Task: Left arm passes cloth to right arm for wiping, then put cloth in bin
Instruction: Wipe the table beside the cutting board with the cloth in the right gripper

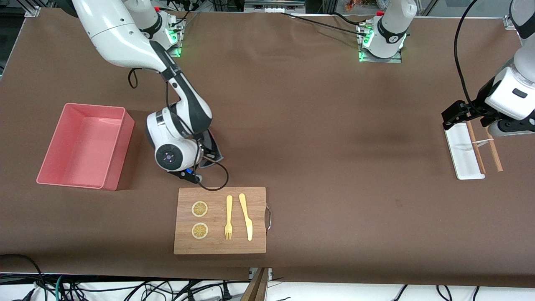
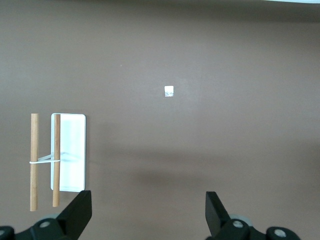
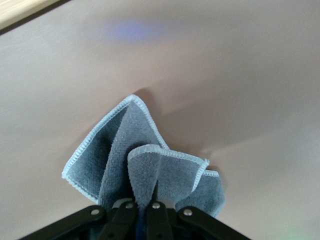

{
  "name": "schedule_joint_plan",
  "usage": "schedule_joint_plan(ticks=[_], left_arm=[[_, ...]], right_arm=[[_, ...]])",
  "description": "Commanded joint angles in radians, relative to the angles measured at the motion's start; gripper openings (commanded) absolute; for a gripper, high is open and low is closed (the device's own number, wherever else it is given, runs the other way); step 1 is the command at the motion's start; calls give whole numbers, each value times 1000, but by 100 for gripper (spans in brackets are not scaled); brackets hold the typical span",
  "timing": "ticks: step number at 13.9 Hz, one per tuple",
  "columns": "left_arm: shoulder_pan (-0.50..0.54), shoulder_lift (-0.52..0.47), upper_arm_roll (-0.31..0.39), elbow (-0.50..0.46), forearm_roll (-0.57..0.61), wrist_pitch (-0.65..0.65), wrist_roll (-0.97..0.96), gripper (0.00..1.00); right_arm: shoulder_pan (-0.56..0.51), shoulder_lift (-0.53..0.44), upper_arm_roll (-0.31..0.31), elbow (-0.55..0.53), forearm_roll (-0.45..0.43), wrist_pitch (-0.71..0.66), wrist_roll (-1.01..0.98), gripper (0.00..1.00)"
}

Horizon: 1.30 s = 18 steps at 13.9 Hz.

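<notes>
My right gripper (image 1: 207, 158) is low over the brown table, beside the pink bin (image 1: 118, 138), near the edge of the wooden board (image 1: 221, 246). In the right wrist view my right gripper (image 3: 146, 207) is shut on a grey-blue cloth (image 3: 145, 160), which fans out folded against the table. In the front view the cloth (image 1: 212, 147) shows as a dark flap beside the wrist. My left gripper (image 1: 468, 119) is open and empty above the white tray (image 1: 462, 156) at the left arm's end of the table. It waits there, and its fingers (image 2: 77, 212) stand wide apart.
The board carries two lemon slices (image 1: 199, 209), a yellow fork (image 1: 228, 217) and a yellow knife (image 1: 246, 217). Two wooden sticks (image 1: 495, 154) joined by a band lie along one side of the tray (image 2: 72, 150). A small white tag (image 2: 169, 91) lies on the table.
</notes>
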<state>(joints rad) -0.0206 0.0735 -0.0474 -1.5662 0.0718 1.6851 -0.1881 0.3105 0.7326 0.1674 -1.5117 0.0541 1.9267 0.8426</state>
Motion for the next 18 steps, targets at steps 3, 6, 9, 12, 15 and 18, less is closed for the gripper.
schedule_joint_plan(ticks=[3, 6, 9, 12, 15, 18], left_arm=[[21, 0, -5, 21, -10, -13, -4, 100], [51, -15, -6, 21, -13, -13, -1, 100], [66, -20, -15, 20, -14, -18, -1, 100], [154, -46, -72, 11, -21, -30, 9, 100], [176, -89, -97, -6, -24, -73, 1, 100], [175, -92, -100, -6, -26, -82, -4, 100]], right_arm=[[1, -22, 84, -31, -10, 89, 159, 0], [1, -22, 119, -30, 39, 132, 213, 0], [2, -15, 133, -31, 64, 172, 253, 0], [6, -5, 133, -35, 117, 208, 273, 0], [-7, -5, 127, -44, 116, 196, 205, 0], [-21, -12, 95, -77, 106, 195, 124, 0]])
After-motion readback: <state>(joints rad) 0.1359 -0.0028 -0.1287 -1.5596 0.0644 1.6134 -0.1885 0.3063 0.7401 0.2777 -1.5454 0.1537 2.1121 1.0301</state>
